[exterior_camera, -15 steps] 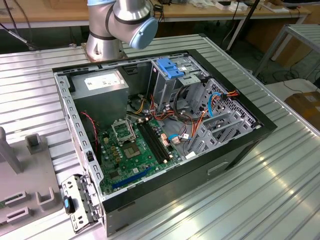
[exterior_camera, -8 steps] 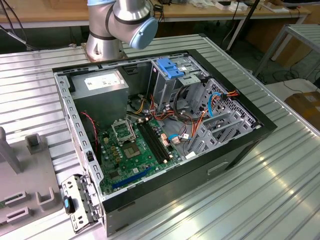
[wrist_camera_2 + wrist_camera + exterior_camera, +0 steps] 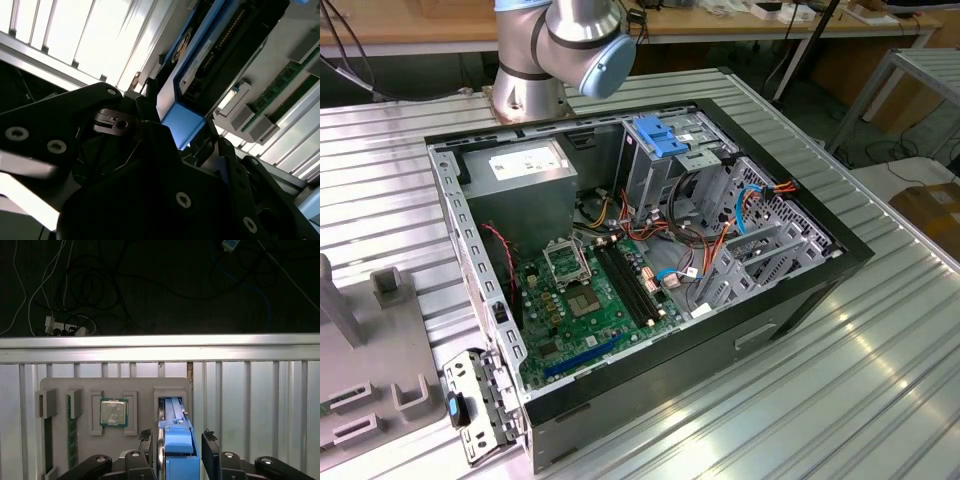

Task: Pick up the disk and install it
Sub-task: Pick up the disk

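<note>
The hand (image 3: 178,437) is part shut over the grey holder (image 3: 145,386), its fingers (image 3: 209,442) straddling the disk (image 3: 174,412) with a slim gap showing at one side. The disk is standing on edge in the holder's slot, near an edge of the ribbed table (image 3: 250,405), with a square chip (image 3: 114,412) in the next pocket.

Smooth blue plastic rails on the disk (image 3: 177,440), slightly glossy; matt grey tray (image 3: 145,390) underneath; ribbed desk (image 3: 250,400) gleaming, bare shiny metal.
</note>
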`<state>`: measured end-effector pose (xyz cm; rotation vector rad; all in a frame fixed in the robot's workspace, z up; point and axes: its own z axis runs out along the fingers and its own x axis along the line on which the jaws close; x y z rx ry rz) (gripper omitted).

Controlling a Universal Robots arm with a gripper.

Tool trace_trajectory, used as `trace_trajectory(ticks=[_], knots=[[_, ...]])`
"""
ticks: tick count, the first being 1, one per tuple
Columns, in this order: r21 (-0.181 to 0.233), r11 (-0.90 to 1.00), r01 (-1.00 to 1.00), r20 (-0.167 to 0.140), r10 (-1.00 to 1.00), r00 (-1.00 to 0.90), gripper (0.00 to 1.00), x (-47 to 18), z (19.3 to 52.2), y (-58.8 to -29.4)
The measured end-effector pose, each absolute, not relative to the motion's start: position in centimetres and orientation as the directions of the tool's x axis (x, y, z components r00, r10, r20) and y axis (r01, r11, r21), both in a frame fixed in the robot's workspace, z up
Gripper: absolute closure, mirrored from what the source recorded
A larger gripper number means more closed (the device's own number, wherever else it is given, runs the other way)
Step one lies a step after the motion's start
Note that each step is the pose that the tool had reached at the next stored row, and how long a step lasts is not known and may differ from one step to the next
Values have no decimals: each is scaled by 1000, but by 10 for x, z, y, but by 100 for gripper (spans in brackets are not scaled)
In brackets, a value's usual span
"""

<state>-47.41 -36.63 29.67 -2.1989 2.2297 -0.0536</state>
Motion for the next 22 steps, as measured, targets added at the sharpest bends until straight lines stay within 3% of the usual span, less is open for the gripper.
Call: trace_trajectory(ticks=[7,9,22], knots=[[-31,14,-999,17,-1000,-14,49,-474,295,-366],[-31,14,-999,17,-1000,-14,63,-474,295,-366],[-31,14,-999,17,-1000,-14,63,-474,294,-366]])
